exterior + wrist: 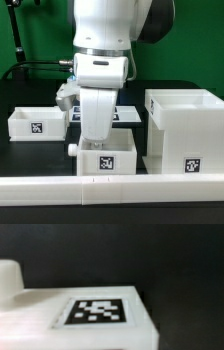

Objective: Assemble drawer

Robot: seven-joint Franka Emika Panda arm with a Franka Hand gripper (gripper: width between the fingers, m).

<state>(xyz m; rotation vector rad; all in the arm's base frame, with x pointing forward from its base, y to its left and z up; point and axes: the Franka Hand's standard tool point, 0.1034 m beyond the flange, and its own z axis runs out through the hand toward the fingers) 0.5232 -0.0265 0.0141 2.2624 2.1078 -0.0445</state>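
Drawer box [107, 161] sits just beneath pincer [98, 146], whose state I cannot tell.

arm [100, 70]: upright, reaching straight down | jaws: low, hidden, state unclear

- Plain green wall [30, 30] across the back, evenly lit.
- Black table [35, 155] below it, matte and dark.
- Long white rail [110, 195] along the near edge, bright.
- Same black surface filling the wrist view's background.
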